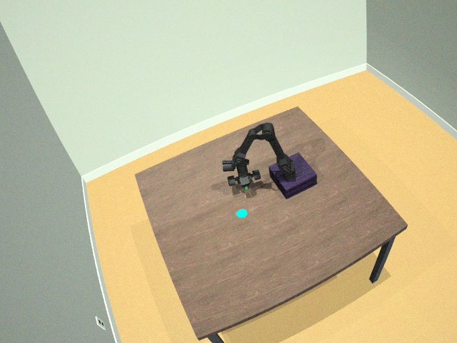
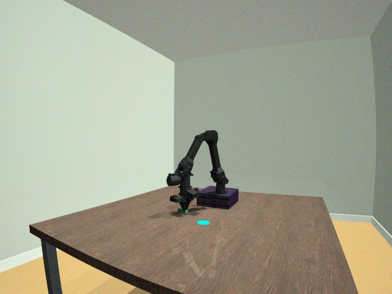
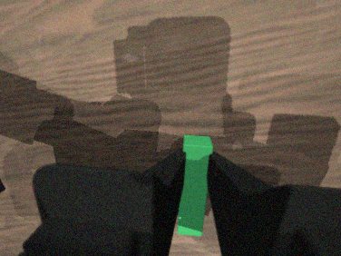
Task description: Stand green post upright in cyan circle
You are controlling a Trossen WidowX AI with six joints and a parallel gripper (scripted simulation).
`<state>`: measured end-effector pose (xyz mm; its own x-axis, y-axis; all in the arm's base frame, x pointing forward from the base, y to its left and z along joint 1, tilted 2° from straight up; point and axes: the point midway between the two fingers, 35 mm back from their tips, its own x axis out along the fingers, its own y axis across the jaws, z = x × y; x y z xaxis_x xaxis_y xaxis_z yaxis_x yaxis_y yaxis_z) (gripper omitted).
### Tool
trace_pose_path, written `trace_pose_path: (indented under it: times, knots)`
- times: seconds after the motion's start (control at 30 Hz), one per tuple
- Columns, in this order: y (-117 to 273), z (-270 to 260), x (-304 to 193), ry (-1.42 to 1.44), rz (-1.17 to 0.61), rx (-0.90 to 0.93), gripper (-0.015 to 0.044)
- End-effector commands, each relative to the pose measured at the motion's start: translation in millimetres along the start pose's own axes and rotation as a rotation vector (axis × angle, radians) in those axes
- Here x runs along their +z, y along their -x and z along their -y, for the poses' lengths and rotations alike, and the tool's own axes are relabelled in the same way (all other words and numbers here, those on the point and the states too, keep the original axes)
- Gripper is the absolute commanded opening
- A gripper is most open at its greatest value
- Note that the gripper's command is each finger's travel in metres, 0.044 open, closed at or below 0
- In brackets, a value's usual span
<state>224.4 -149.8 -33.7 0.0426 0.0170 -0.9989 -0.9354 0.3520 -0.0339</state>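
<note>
The green post (image 1: 246, 188) (image 2: 180, 209) (image 3: 195, 195) lies flat at table height. Its long side runs away from the camera in the wrist view, between the two dark fingers. My gripper (image 1: 245, 185) (image 2: 184, 210) (image 3: 196, 156) points down and is shut on the post, with a finger against each long side. The fingers hide part of the post in the top and exterior views. The cyan circle (image 1: 241, 213) (image 2: 203, 222) is flat on the table, nearer the front than the gripper and post. It is not in the wrist view.
The arm's dark purple base block (image 1: 298, 169) (image 2: 217, 196) stands on the wooden table (image 1: 295, 236) (image 2: 269, 240), to the right of the gripper in the top and exterior views. The arm arches from this block over to the gripper. Its shadows lie around the post.
</note>
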Motion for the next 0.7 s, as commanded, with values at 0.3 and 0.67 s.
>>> trace_pose_path:
  times: [0.3, 0.67]
  knots:
    - [35, 7, -2, -0.004, -0.006, -0.007, 0.0023]
    - [68, 8, -2, -0.004, -0.006, -0.007, 0.0023]
